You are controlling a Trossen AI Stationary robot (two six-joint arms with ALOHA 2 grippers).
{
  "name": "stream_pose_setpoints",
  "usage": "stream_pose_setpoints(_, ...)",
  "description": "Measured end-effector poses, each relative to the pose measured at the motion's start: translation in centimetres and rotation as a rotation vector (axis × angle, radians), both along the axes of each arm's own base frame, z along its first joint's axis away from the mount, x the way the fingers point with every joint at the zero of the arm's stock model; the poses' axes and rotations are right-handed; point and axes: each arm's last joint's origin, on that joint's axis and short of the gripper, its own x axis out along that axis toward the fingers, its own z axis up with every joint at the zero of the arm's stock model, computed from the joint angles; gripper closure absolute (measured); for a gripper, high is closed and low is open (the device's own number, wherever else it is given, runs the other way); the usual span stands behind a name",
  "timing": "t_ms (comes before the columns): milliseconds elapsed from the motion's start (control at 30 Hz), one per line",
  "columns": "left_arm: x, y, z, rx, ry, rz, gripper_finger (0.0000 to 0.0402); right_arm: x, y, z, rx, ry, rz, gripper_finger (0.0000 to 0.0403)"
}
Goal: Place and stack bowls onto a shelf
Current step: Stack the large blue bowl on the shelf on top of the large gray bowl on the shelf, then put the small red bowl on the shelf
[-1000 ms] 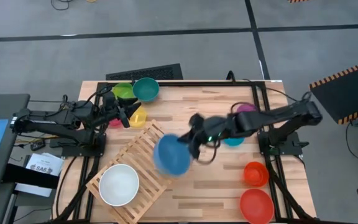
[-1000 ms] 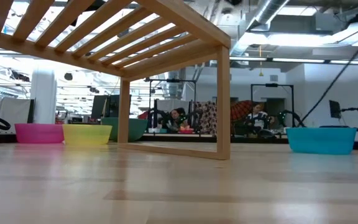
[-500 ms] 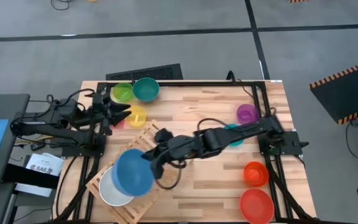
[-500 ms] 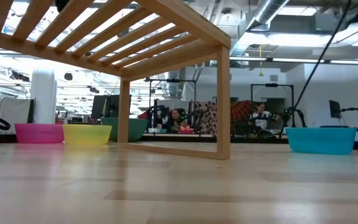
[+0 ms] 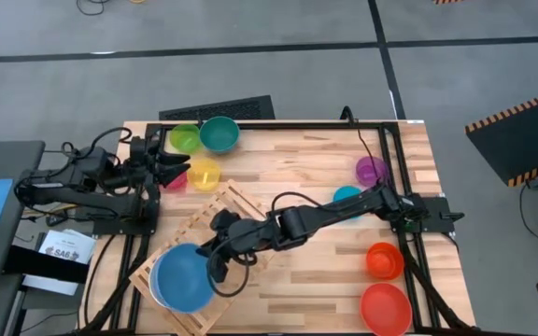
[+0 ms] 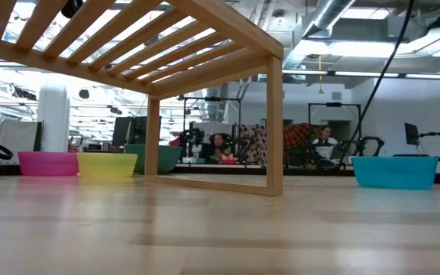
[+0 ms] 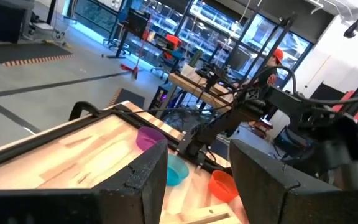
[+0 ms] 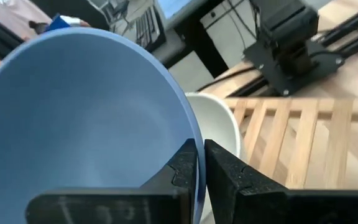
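Right gripper (image 8: 199, 168) is pinching the rim of the blue bowl (image 5: 183, 278); fingers (image 8: 182, 167) sit narrow either side of the wall, one inside, one outside. Blue bowl sits over the white bowl (image 8: 219, 127) at the near-left end of the shelf (image 5: 215, 224); only a sliver of white rim shows past it. I can't tell if it's fully seated.

Judgement: this is the release step of a stack. To do it well: get the blue bowl level and centred in the white one before letting go, open just enough to clear the rim, then lift straight up so the inner finger doesn't drag the bowl off.

Risk: the stack is close to the shelf edge, so a sideways nudge could tip it.

Further back, left gripper (image 5: 171, 168) hovers over the counter (image 5: 325, 149), fingers part open and empty, near the yellow bowl (image 5: 204, 174). Green bowl (image 5: 184, 139) and teal bowl (image 5: 219, 133) are at the far edge.
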Motion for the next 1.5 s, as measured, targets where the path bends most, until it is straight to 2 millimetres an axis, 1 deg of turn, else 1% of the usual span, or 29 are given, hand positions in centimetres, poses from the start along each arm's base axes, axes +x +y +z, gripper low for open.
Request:
stream_pose_setpoints(167, 0.0, 0.0, 0.0, -0.002, 0.000, 0.000, 0.0244, 0.0, 0.0, 0.1, -0.026, -0.003, 0.010, 0.0347)
stream_pose_setpoints(400, 0.1, 0.1, 0.0, -0.005, 0.004, 0.027, 0.0244, 0.2, -0.9, 0.2, -0.039, -0.011, -0.001, 0.0344)
stream_pose_setpoints(533, 0.1, 0.1, -0.1, -0.006, 0.008, 0.035, 0.0244, 0.3, -1.3, 0.2, -0.039, -0.011, -0.009, 0.0331)
stream_pose_setpoints(633, 0.1, 0.1, -0.2, -0.005, 0.017, 0.037, 0.0244, 0.3, -1.4, 0.3, -0.039, -0.013, -0.012, 0.0303)
stream_pose_setpoints(900, 0.1, 0.1, -0.3, -0.005, 0.031, 0.040, 0.0244, 0.6, -2.3, 0.2, -0.053, -0.013, -0.023, 0.0184)
stream_pose_setpoints(1000, 0.1, 0.1, -0.3, 0.002, 0.034, 0.041, 0.0244, 0.4, -2.7, 0.6, -0.094, -0.009, 0.001, 0.0159)
stream_pose_setpoints(1067, 0.1, 0.1, -0.3, 0.003, 0.034, 0.041, 0.0244, -0.3, -3.1, 1.3, -0.133, 0.003, 0.013, 0.0153)
stream_pose_setpoints(1167, 0.1, 0.1, -0.3, 0.006, 0.035, 0.041, 0.0244, -2.1, -3.9, 2.9, -0.197, 0.060, 0.030, 0.0153)
stream_pose_setpoints(1233, 0.1, 0.1, -0.3, 0.006, 0.035, 0.041, 0.0244, -3.5, -4.4, 3.5, -0.242, 0.138, 0.029, 0.0154)
stream_pose_setpoints(1333, 0.1, 0.1, -0.3, 0.006, 0.036, 0.041, 0.0244, -5.5, -5.0, 3.5, -0.336, 0.295, 0.005, 0.0154)
stream_pose_setpoints(1500, 0.1, 0.1, -0.3, 0.006, 0.036, 0.041, 0.0244, -9.3, -5.3, 3.2, -0.489, 0.572, -0.059, 0.0154)
